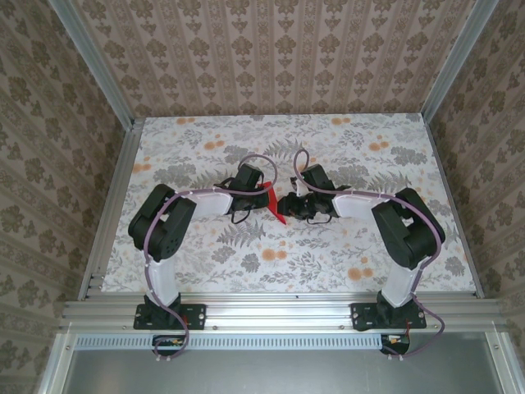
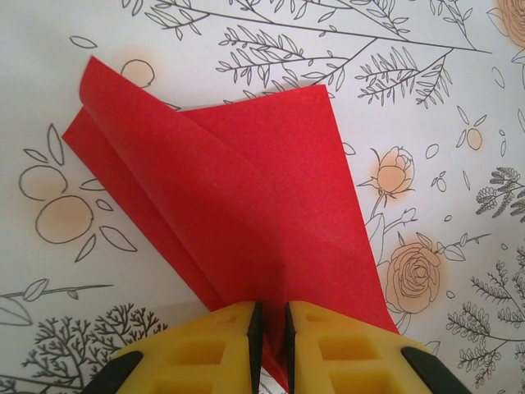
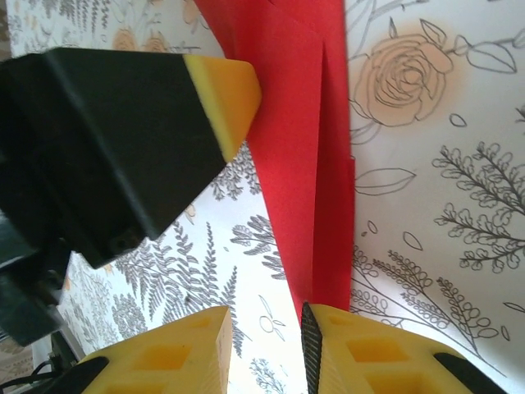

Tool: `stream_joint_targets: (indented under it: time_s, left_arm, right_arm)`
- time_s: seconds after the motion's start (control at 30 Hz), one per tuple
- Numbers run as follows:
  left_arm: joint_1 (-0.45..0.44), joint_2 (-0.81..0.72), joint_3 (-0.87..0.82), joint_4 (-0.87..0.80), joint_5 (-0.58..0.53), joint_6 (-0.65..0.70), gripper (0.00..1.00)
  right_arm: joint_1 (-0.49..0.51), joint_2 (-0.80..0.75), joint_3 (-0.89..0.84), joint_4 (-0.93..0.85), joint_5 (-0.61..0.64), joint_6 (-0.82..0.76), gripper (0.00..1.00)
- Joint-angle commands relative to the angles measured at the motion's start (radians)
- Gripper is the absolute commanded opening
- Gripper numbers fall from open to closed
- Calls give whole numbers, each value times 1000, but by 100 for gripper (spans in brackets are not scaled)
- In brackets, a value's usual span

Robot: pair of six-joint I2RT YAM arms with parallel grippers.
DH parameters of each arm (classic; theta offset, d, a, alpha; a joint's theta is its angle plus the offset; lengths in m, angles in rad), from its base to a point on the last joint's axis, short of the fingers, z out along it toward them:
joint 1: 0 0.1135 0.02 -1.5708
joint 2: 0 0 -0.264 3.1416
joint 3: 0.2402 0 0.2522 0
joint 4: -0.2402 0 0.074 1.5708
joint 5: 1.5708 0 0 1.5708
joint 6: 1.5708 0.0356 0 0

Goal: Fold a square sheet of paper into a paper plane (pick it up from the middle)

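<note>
The square sheet of paper (image 1: 275,205) is bright red and folded into layered flaps that narrow toward one end. It is held up off the middle of the table between the two grippers. My left gripper (image 2: 271,328) is shut on the side edge of the paper (image 2: 246,189), which fans out wide beyond its yellow fingers. My right gripper (image 3: 264,316) is partly open, with bare tablecloth showing in the gap. The paper's (image 3: 303,164) tip reaches the inner edge of its right finger (image 3: 369,353) and passes behind it. The left gripper's finger (image 3: 225,94) shows at the upper left there.
The table (image 1: 344,263) carries a floral, leaf-printed cloth. Aluminium rails (image 1: 279,308) frame its front and sides, and wallpapered walls close in the back and both sides. Both arms reach in toward the table's centre, their grippers close together.
</note>
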Motion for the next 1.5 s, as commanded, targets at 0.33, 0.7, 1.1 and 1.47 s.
stream_joint_targets:
  time_s: [0.33,0.7,1.1,1.47]
  left_arm:
    - [-5,23,-43,-76,2,-13,19]
    - [-5,24,-42,-74,4,-12,19]
    - [-6,23,-52,-68,7,-12,19]
    - [-7,26,-52,-66,7,-13,19]
  right_arm:
    - [8,8,26,-62,28,-9,30]
    - [12,11,28,-47,43,-22,28]
    - [13,2,47,-13,19,-8,33]
    - [13,15,40,6,-32,11,21]
